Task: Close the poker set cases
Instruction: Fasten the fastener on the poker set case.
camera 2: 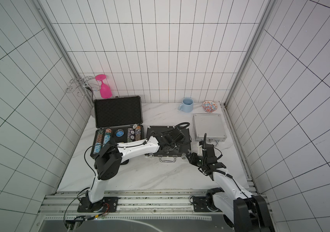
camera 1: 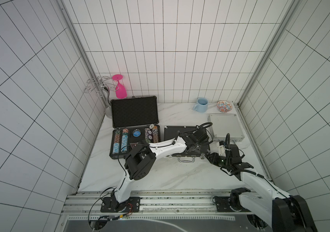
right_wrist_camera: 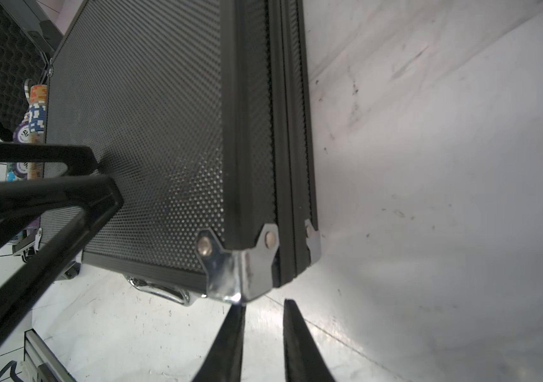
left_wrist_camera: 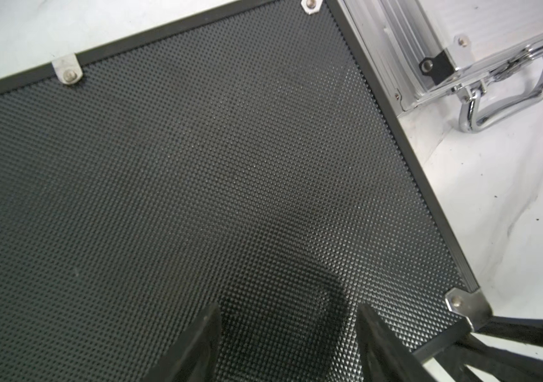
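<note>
Your left hand [left_wrist_camera: 288, 347] spread wide, empty, over closed black case [left_wrist_camera: 197, 182] lid. Your right hand [right_wrist_camera: 262, 334] narrow, empty, just off its handle-side corner (large black case [camera 1: 135, 112] open).

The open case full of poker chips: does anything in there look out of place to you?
Yes. One pale chip sits loose on top of the right-hand chip rows, by the hinge of the large case, instead of lying in a row. It might get in the lid's way.

The left arm [camera 1: 166, 147] extends over the black case [camera 1: 172, 132], left gripper [left_wrist_camera: 288, 317] angled down with jaws wide apart; right gripper [right_wrist_camera: 263, 307] at that case's near right corner, jaws narrowly parted, empty.
</note>
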{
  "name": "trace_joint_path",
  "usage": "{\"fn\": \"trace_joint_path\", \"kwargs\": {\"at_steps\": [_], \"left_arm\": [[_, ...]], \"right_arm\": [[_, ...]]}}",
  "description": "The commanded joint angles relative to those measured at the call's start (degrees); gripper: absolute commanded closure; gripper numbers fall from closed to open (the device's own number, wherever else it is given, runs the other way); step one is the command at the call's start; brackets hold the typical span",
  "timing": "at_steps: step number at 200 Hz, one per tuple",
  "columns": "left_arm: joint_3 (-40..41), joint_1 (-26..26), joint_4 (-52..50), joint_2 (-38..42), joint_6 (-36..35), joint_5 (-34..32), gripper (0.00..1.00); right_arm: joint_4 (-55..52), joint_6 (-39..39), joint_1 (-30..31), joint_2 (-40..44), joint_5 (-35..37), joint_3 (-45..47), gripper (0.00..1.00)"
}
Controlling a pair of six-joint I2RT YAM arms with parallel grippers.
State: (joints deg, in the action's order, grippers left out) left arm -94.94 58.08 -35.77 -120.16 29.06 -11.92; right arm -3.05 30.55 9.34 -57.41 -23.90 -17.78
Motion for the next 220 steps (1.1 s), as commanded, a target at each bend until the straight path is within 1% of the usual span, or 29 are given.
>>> {"fn": "trace_joint_path", "kwargs": {"at_steps": [1,19,37,59,95,119,158,196,220], "left_arm": [[3.87,0.48,-7.14,-6.69,1.96,2.94,0.34],[5.35,0.69,-10.53,-8.44,1.17,3.66,0.35],[7.20,1.37,-13.90,-10.18,0.17,1.87,0.35],[10.25,1.42,-13.75,-11.94,0.34,2.90,0.36],[7.96,2.29,-16.11,-14.70,-0.23,2.94,0.36],[8.85,2.30,-16.93,-15.43,-0.48,2.85,0.36],[12.13,2.25,-14.38,-15.04,0.58,5.96,0.36],[17.04,1.78,-9.92,-14.28,2.58,9.89,0.36],[19.45,1.42,-8.09,-14.05,3.11,10.32,0.36]], "right_arm": [[-2.15,-0.88,-0.53,1.30,-1.73,0.42,0.76],[-3.06,-0.30,-0.55,2.30,-3.24,0.20,0.76],[-3.04,0.93,-0.20,4.05,-3.78,0.68,0.76],[-1.77,1.71,0.24,4.63,-3.85,1.71,0.76],[0.92,1.68,1.10,2.07,-4.46,2.99,0.76],[1.30,2.03,1.60,2.04,-3.58,3.78,0.76],[4.82,4.15,2.42,2.37,-3.28,6.77,0.76],[5.67,4.79,3.57,2.99,-1.28,6.92,0.76],[6.95,5.57,4.18,2.30,0.37,7.06,0.76]]}}
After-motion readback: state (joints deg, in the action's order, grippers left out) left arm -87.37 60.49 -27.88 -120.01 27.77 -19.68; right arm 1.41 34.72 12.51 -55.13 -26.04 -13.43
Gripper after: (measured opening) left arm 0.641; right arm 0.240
